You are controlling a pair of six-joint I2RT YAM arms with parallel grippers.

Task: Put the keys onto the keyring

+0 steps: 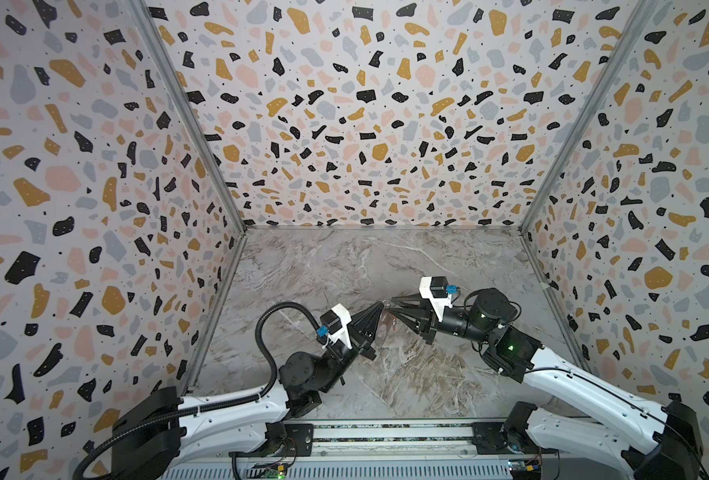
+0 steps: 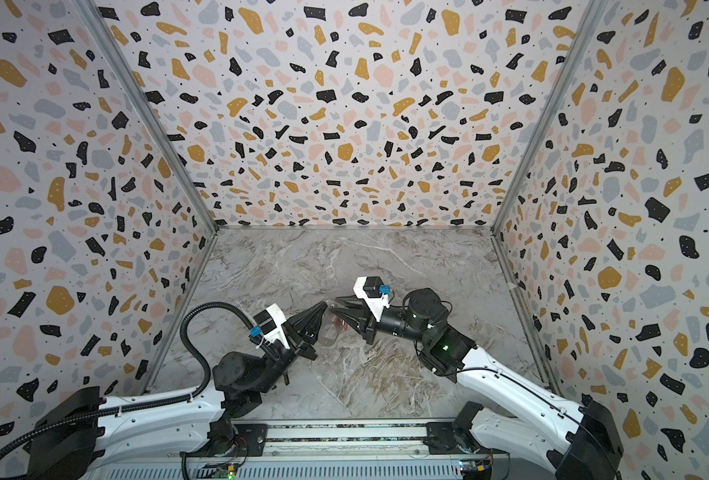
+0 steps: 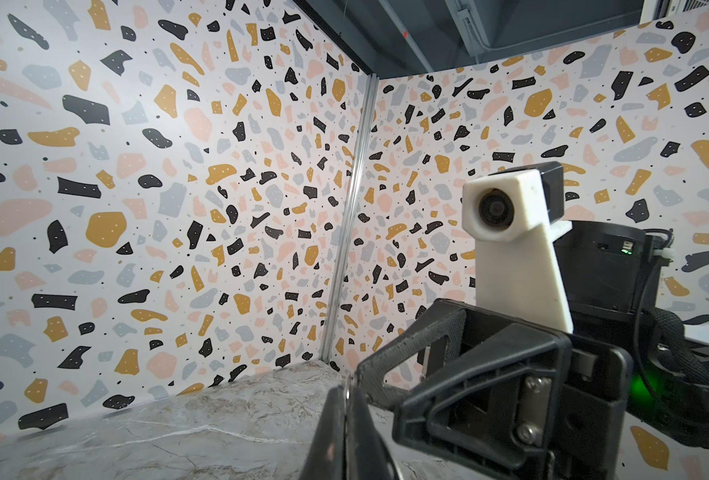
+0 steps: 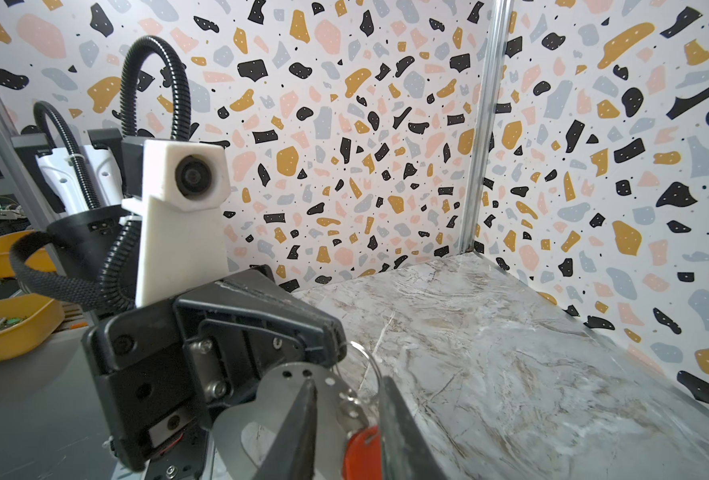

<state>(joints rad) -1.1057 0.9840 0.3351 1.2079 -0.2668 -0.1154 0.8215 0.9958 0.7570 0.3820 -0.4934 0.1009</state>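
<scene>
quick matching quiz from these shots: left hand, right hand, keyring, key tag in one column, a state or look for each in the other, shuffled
Things:
1 left hand
2 right hand
3 keyring
4 key tag

States or looks:
a jaws apart
b flat grey metal with one big hole
c shut on the metal loop
d red-orange plastic

Pairs: 1-c; 2-a; 3-b; 4-d
</scene>
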